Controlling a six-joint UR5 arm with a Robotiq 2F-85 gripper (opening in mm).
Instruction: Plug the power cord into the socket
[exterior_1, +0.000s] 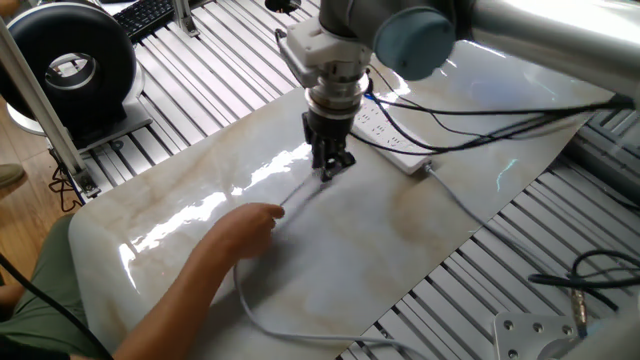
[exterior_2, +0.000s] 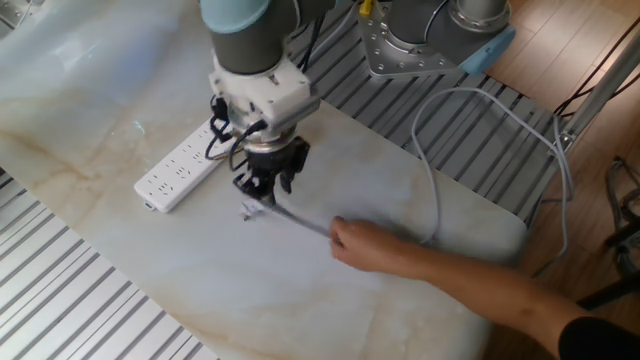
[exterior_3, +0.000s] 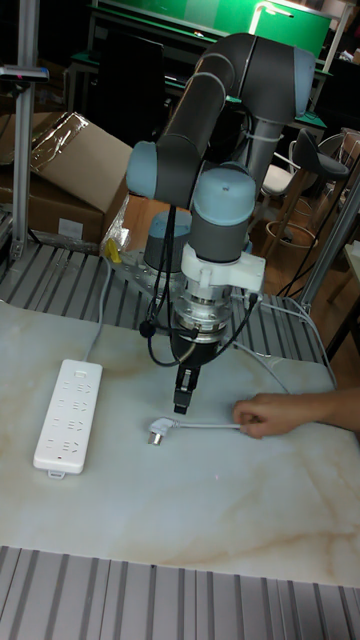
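Note:
The power cord (exterior_3: 205, 425) is held up off the marble tabletop at its plug end, and its small grey plug (exterior_3: 160, 432) points toward the socket (exterior_3: 67, 415), a white power strip lying flat to the left. My gripper (exterior_3: 183, 402) hangs open just above the plug (exterior_2: 250, 211), a little to its right, with nothing between its fingers. In the other fixed view the gripper (exterior_2: 258, 190) stands right of the socket (exterior_2: 185, 165). In one fixed view the gripper (exterior_1: 328, 166) covers the plug, and the socket (exterior_1: 392, 140) shows behind it.
A person's hand (exterior_2: 360, 245) holds the cord (exterior_2: 300, 222) up to the right of the gripper. Black robot cables (exterior_1: 500, 110) hang over the strip. The robot base (exterior_2: 430, 40) stands at the table's far edge. A black round device (exterior_1: 70, 60) sits off the table.

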